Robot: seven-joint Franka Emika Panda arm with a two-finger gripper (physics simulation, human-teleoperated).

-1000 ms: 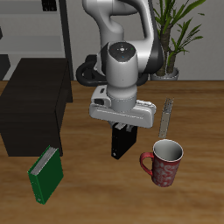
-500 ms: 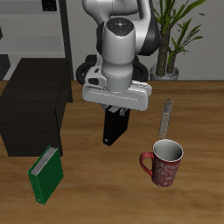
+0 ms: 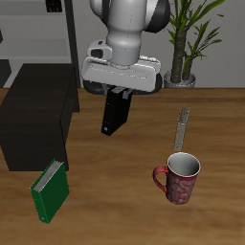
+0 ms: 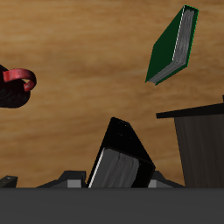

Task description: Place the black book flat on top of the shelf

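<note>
The two-finger gripper (image 3: 119,92) is clamped on the small thick black hardcover book (image 3: 115,115), holding it tilted above the wooden bench (image 3: 211,134), beside the dark boxy shelf (image 3: 38,115).

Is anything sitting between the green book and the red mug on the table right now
No. In the exterior view the wooden tabletop between the green book and the red mug is bare; the black book hangs above it in the gripper.
</note>
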